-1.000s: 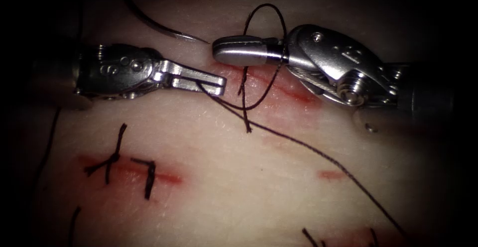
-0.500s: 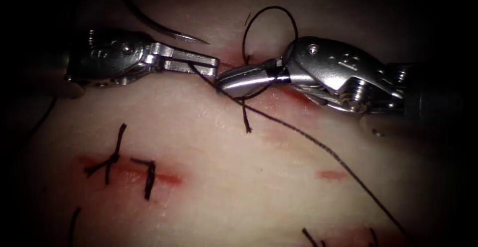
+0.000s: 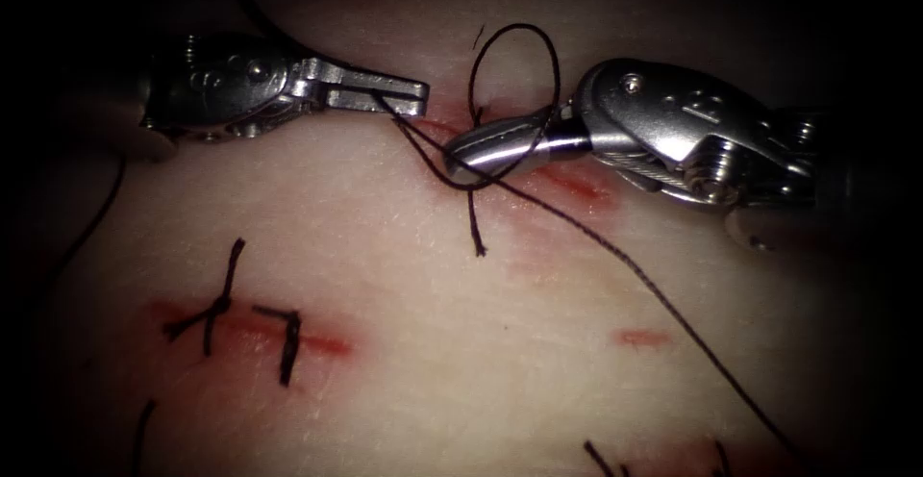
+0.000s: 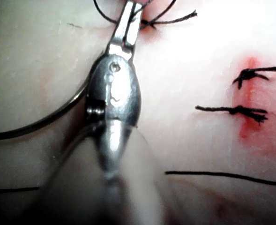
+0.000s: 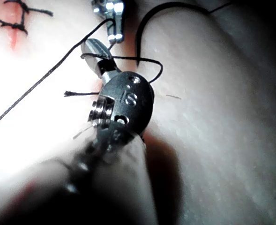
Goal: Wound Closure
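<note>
gripping the thread [image 3: 615, 251], left pincer [image 3: 409, 95] sits beside clenched, loop-wrapped right pincer [image 3: 460, 153], needle [image 4: 44, 122] free.

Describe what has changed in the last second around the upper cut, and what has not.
The left tool, jaws shut on the thread, rose toward the picture's top, covering the needle's tip. The right tool, with a thread loop around its shut jaws, came down and tilted toward the cut. The needle lies free beside the left tool. The short thread end and the tied stitches below stayed put.
</note>
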Controlling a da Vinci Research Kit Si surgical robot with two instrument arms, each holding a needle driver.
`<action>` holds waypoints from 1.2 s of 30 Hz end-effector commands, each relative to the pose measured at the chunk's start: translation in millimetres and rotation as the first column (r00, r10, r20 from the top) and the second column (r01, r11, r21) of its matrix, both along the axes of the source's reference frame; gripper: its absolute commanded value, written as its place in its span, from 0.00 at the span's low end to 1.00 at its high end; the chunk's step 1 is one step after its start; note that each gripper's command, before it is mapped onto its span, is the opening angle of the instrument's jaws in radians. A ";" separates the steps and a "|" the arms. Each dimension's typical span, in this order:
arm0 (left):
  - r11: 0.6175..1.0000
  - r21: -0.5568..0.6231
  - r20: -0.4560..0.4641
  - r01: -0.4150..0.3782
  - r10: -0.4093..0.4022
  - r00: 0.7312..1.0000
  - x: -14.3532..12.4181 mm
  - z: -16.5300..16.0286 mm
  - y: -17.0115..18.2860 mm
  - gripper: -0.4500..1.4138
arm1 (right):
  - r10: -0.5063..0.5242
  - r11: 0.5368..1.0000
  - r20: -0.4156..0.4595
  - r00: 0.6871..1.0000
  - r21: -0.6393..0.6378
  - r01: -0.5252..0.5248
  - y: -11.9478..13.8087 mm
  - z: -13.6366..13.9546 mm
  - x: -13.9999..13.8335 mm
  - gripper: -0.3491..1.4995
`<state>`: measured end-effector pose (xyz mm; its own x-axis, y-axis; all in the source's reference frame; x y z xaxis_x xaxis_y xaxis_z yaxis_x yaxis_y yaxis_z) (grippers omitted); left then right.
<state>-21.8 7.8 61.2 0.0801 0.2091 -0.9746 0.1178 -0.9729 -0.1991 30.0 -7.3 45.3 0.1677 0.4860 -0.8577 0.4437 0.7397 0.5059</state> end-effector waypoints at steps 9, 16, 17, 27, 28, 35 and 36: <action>1.000 0.007 -0.008 0.016 -0.016 1.000 -1.8 0.3 0.7 0.00 | -0.099 0.994 0.019 0.995 -0.048 0.099 -0.1 0.8 3.0 0.00; 1.000 0.012 -0.006 0.019 -0.019 1.000 -2.4 0.1 1.2 0.00 | -0.181 0.980 0.018 0.983 -0.076 0.182 -0.3 0.7 4.9 0.00; 1.000 0.015 -0.005 0.018 -0.018 1.000 -2.3 -0.1 1.3 0.00 | -0.215 0.972 0.026 0.976 -0.089 0.217 -0.5 0.6 4.9 0.09; 1.000 0.024 -0.001 0.013 -0.013 1.000 -1.7 -1.0 1.3 0.00 | -0.367 0.910 0.138 0.920 -0.153 0.386 -1.2 0.1 3.7 0.66; 1.000 0.024 -0.001 0.013 -0.013 1.000 -1.8 -1.0 1.3 0.00 | -0.379 0.902 0.156 0.912 -0.157 0.402 -1.3 0.1 3.6 0.66; 1.000 0.020 -0.003 0.014 -0.014 1.000 -1.8 -0.8 0.9 0.00 | -0.375 0.859 0.203 0.904 -0.292 0.422 -1.3 0.2 3.4 0.64; 1.000 0.019 -0.003 0.014 -0.014 1.000 -1.8 -0.7 0.7 0.00 | -0.378 0.850 0.207 0.902 -0.309 0.427 -1.3 0.2 3.5 0.63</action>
